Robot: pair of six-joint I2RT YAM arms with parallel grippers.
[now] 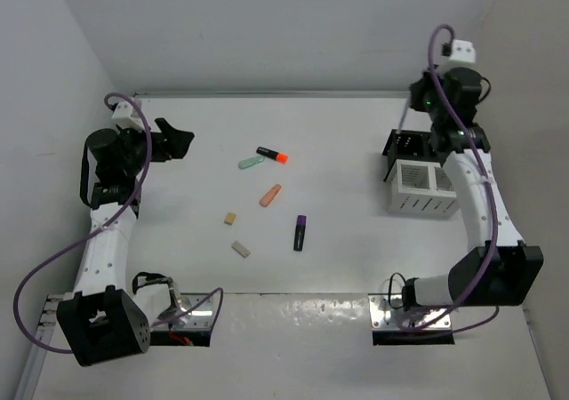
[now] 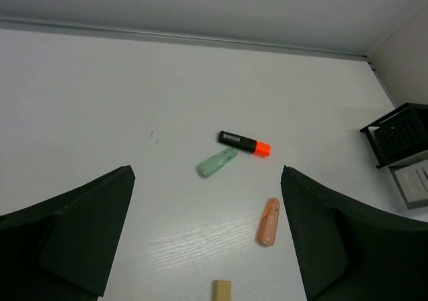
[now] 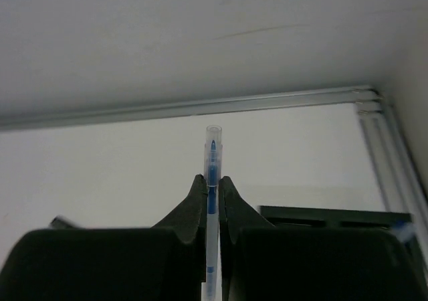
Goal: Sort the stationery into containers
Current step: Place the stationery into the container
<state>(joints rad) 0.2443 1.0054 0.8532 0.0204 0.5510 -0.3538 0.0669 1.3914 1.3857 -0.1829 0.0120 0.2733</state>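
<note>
The right gripper (image 3: 212, 180) is pinched shut on a blue pen (image 3: 212, 150), holding it roughly upright just above the black organiser (image 1: 404, 147) by the desk's (image 1: 347, 258) right edge. I'd lower it straight into a slot before letting go, minding the white slatted box (image 1: 425, 191) touching alongside. The left gripper (image 1: 175, 140) gapes wide and empty near the left edge. Mid-desk lie the orange highlighter (image 1: 270, 196) and a beige eraser (image 1: 230, 217) among others, well clear of the pen's way.

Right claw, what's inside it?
A blue pen, pinched in the shut right claw, with its tip poking out above. The claw leaves the pen's lower part in view.
</note>
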